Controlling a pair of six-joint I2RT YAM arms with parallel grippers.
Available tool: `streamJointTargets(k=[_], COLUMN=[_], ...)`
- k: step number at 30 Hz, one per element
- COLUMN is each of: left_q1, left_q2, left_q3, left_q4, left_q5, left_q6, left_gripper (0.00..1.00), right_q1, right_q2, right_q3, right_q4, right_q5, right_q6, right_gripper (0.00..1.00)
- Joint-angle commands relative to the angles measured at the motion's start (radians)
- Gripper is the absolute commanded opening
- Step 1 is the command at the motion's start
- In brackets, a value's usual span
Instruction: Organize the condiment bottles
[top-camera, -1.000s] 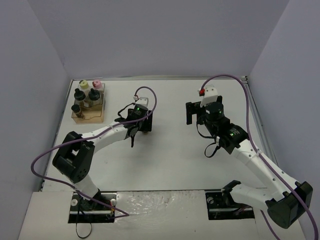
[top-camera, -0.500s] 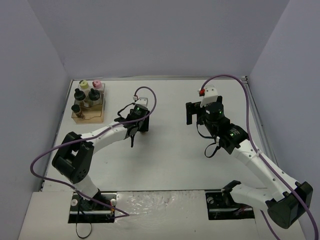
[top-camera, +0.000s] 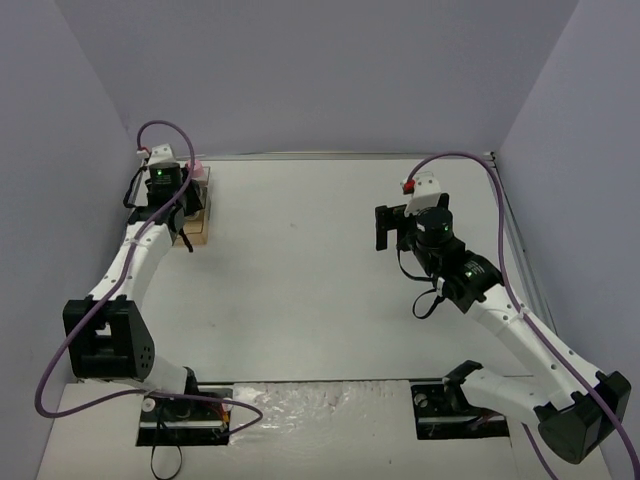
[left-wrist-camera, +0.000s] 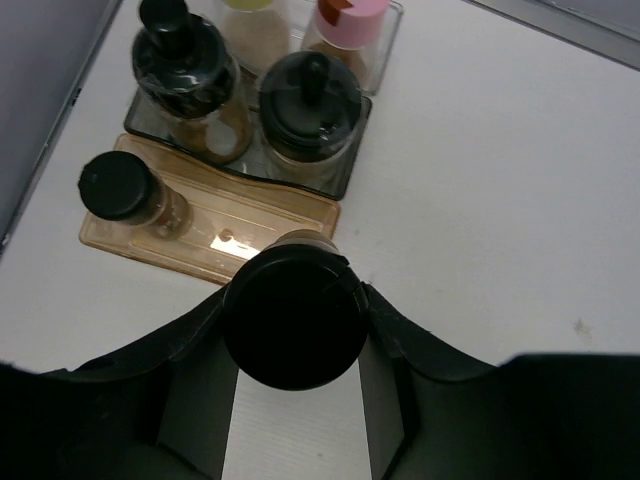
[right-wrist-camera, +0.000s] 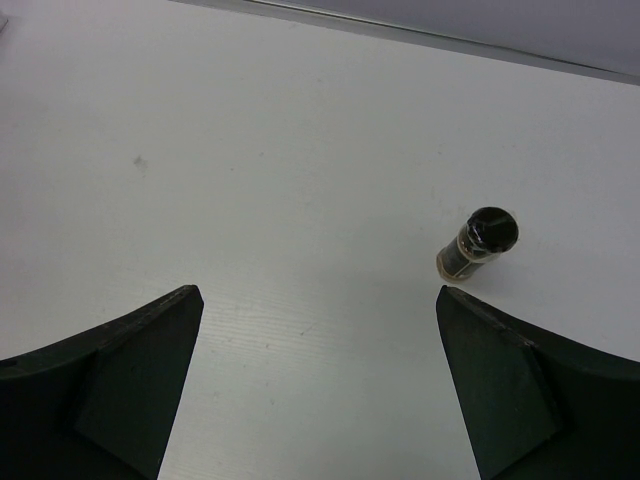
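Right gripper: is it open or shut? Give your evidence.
Open: the right gripper has its fingers wide apart, holding nothing.

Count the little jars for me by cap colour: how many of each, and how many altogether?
Black-capped jars: 5 (two knob-topped ones, a small one on the rack, one between the left fingers, one alone on the table)
Yellow-capped jar: 1
Pink-capped jar: 1
Total: 7
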Motion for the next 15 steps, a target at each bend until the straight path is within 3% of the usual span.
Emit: streamJointTargets(k=[1,6,15], left_q1=[0.090,0.167,0.199], left_q2=[0.051,0.158,0.280], left_q3=[0.083,0.145,0.186], left_q4=[0.038,0.058,0.059], left_q5=[0.050,0.069,0.043], left_q6=[0.022,0.010,0.003], left_gripper=[0.09,0.09,0.09], right_q1=[-0.006,-0.005,-0.005], right_q2=[-0.011,-0.007,-0.009], right_q3=[0.001,-0.001,-0.006], right_q4=[0.062,0.065,0.069], right_q5=[0.021,0.010,0.014], right_q6=[0.008,0.009,0.007], right_gripper=[1.00,1.00,1.00])
